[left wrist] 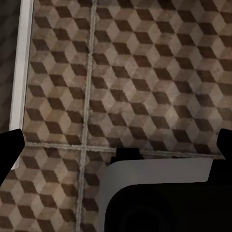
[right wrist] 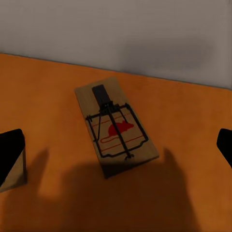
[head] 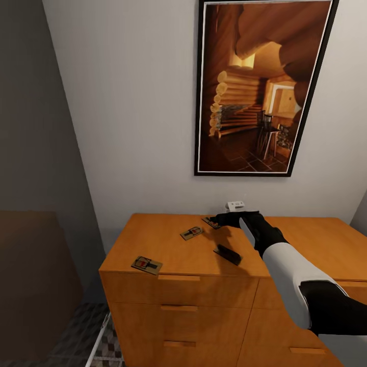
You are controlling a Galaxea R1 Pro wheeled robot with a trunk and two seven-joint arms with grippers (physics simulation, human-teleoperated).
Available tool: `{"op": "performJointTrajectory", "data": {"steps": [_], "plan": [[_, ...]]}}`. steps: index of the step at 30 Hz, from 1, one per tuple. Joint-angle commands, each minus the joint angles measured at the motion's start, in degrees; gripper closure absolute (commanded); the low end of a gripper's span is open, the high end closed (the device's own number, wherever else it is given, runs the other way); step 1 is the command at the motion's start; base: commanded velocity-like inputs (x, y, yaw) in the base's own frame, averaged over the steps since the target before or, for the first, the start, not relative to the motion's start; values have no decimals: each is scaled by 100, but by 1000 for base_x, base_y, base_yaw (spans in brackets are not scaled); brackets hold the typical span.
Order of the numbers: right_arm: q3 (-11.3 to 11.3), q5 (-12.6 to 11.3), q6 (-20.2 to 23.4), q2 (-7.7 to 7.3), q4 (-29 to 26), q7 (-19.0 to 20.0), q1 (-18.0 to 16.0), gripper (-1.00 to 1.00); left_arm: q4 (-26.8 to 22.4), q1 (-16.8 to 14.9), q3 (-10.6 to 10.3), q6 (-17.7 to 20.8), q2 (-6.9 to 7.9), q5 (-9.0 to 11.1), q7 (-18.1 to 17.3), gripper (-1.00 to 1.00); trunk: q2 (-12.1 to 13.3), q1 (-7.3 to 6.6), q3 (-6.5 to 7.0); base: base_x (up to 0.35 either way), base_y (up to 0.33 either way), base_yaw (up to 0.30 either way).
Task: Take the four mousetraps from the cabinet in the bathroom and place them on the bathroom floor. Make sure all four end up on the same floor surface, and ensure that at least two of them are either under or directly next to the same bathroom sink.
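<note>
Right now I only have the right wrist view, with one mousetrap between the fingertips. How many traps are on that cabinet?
Observer: The head view shows three on the cabinet top: the front-edge mousetrap, the middle mousetrap and the mousetrap at the right gripper.
Operator: No fourth?
Observer: A small dark object lies on the top beside the right arm. I cannot tell whether it is a trap.
Operator: And the left gripper?
Observer: The left gripper is open with nothing between its fingertips, over the cube-patterned bathroom floor.
</note>
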Motion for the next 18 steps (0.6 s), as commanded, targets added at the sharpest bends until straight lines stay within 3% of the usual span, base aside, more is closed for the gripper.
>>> {"op": "performJointTrajectory", "data": {"steps": [1,18], "plan": [[7,24,27,0,-6,18,-4,-100,-10,3,13,-6,-1,1,1,-100,-3,0,-5,0,0,0],[7,24,13,1,71,18,-4,-100,-10,3,13,-6,-1,1,1,-100,-3,0,-5,28,0,0]]}}
